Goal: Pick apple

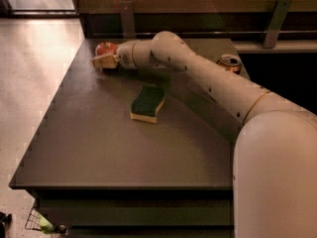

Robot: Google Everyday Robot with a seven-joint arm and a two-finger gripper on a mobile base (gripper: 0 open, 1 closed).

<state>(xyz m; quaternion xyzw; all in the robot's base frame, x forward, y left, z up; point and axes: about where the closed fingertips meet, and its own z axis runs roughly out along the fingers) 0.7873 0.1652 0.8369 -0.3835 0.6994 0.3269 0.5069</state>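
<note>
One small round red apple (105,47) sat at the dark tabletop's (99,148) far left corner, just behind the end effector (103,61), whose grip I could not tell. One green-and-yellow sponge (147,103) lay mid-tabletop, and one gold can (229,62) stood near the far right corner.

You're looking at a smooth cream-white tubular arm (213,85), small dark dots running along it, thin gold bands ringing its joints; the tan gripper (105,61) caps its far end, upper left.
</note>
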